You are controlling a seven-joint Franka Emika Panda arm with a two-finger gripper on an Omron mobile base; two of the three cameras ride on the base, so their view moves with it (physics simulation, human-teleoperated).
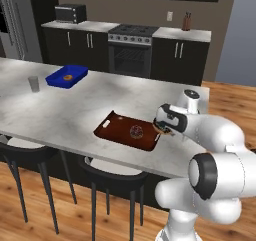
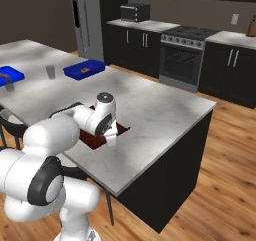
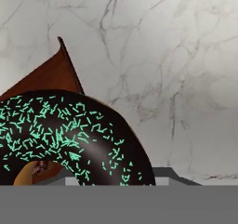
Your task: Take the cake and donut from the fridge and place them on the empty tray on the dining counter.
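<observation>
Glossy white rounded arm (image 1: 215,135), dark joint rings, bulbous segments

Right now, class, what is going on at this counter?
The robot arm's tool holds the donut at the right end of the brown tray on the marbled dining counter. A small dark cake already sits on the tray. The donut has not been let go yet. A blue tray and a glass stand farther along the counter.

Even, soft, shadow-light rendered lighting
</observation>
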